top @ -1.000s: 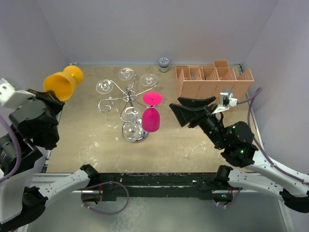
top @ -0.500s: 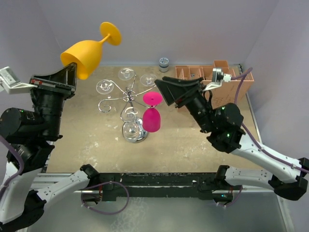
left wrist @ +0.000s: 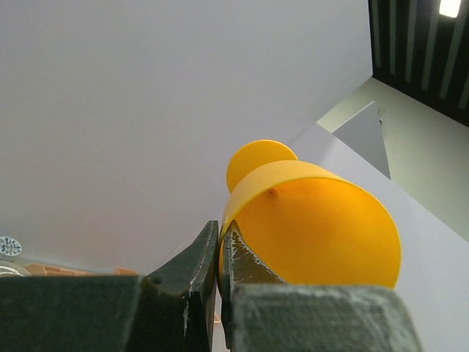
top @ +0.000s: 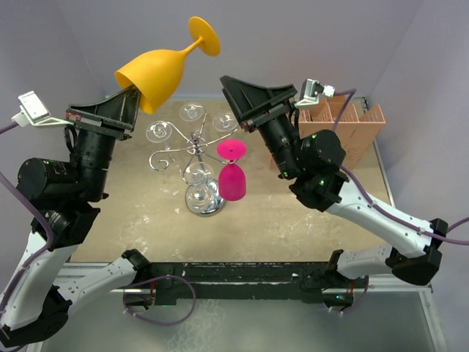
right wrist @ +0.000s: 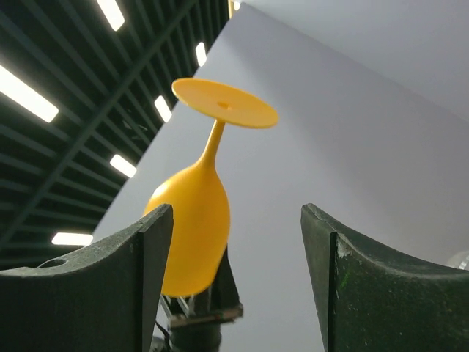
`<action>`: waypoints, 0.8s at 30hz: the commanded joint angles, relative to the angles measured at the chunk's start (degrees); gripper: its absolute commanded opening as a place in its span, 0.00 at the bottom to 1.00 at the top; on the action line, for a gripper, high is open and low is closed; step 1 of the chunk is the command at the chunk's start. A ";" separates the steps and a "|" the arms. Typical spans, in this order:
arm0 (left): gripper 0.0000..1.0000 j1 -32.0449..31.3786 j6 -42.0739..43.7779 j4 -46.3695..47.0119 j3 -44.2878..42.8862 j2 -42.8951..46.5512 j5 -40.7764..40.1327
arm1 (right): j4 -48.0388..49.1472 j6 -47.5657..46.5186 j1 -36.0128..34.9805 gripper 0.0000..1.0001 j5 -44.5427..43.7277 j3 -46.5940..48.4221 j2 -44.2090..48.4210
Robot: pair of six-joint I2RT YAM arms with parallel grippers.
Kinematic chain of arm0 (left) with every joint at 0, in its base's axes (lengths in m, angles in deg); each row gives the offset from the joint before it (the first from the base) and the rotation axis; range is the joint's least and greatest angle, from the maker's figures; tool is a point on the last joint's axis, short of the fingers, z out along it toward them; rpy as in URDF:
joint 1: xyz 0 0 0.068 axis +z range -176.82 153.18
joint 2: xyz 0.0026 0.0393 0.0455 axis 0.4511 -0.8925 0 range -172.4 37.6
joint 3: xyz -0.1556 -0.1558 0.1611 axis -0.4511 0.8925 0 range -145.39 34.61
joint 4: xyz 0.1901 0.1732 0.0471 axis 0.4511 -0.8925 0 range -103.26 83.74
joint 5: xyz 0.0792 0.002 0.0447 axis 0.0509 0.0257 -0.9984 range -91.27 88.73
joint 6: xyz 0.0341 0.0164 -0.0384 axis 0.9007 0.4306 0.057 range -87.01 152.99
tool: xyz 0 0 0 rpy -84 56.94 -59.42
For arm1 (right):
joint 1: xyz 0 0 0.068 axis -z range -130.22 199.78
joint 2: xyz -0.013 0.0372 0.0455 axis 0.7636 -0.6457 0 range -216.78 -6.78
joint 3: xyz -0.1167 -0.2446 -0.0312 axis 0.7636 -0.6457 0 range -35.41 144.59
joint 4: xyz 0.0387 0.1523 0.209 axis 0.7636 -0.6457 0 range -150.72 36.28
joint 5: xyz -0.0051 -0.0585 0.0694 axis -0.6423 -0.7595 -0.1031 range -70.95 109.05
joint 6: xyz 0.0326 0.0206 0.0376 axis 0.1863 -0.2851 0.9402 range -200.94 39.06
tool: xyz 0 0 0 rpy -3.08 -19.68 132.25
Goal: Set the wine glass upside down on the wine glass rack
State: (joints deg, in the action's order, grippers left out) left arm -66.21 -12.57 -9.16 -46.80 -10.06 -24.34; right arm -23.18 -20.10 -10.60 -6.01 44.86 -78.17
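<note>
A yellow-orange wine glass (top: pixel 157 73) is held high above the table's back left, tilted with its foot up and to the right. My left gripper (top: pixel 132 99) is shut on its rim, one finger inside the bowl (left wrist: pixel 315 227) and one outside. My right gripper (top: pixel 234 92) is open and empty, raised to the right of the glass and pointing at it; the glass (right wrist: pixel 194 220) shows past its left finger. The silver wire rack (top: pixel 196 165) stands mid-table below, with a pink glass (top: pixel 231 180) hanging upside down on it.
An orange-pink slotted box (top: pixel 355 125) stands at the back right, partly behind the right arm. Several of the rack's curled arms (top: pixel 160 132) reach out towards the back left. Grey walls close in the table at the back and both sides.
The left arm has lifted the yellow glass up and to the right, tipping its foot upward. The right gripper has risen and swung left toward the glass, staying open.
</note>
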 commanded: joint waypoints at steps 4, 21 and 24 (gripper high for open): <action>0.00 0.02 -1.17 5.76 0.72 -0.85 4.44 | 2.78 5.34 -0.11 0.65 -3.64 12.12 -7.57; 0.00 0.04 -0.17 3.78 3.25 0.85 10.30 | 3.79 13.90 -0.09 0.44 -6.58 17.16 -13.24; 0.00 0.02 0.11 3.40 4.02 1.90 10.92 | 5.67 14.42 -0.01 0.38 -6.58 16.19 -13.24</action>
State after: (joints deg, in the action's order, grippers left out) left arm -66.21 -12.94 -7.28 -43.23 -10.06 -15.90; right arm -23.27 -8.18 -10.60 -10.47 60.99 -92.03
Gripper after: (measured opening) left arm 0.006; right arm 0.417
